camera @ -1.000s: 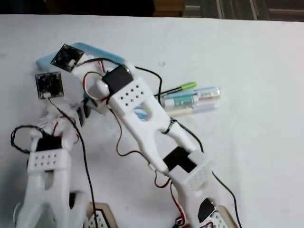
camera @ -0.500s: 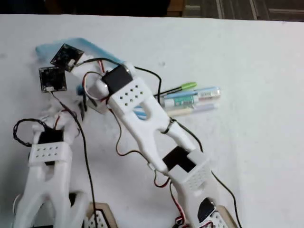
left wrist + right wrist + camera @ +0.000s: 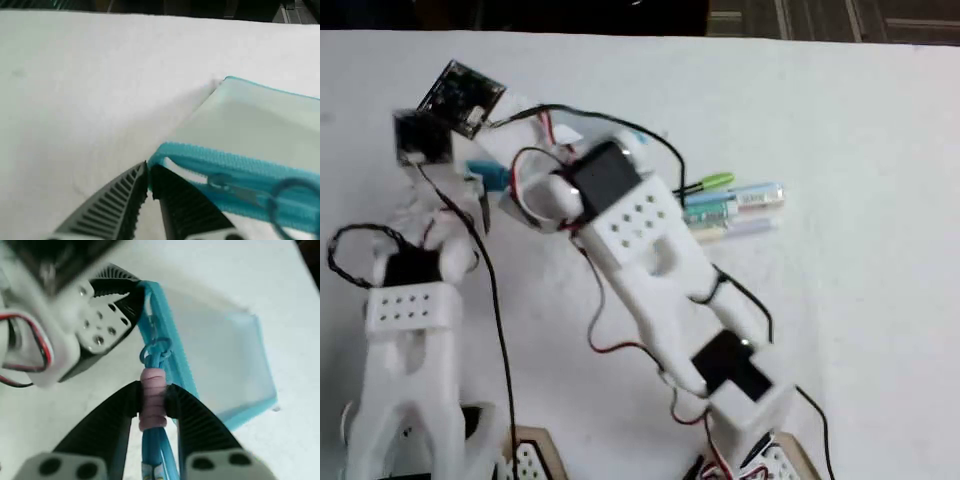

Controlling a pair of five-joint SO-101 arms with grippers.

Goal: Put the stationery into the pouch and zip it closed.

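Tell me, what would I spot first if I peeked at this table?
The see-through blue pouch catches the eye: the left gripper pinches its zipper corner. Right beside the zipper, the right gripper squeezes its pull cord with a pink grip. Pens lie in a bunch on the white table, next to an arm.

White arms (image 3: 650, 262), blk servos (image 3: 610, 172), red/blk cables (image 3: 496, 305)

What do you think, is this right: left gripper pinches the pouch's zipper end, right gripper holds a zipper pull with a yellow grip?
The grip is pink, not yellow; the right wrist view shows the right gripper holding that zipper pull. The left gripper does pinch the pouch at its zipper end.
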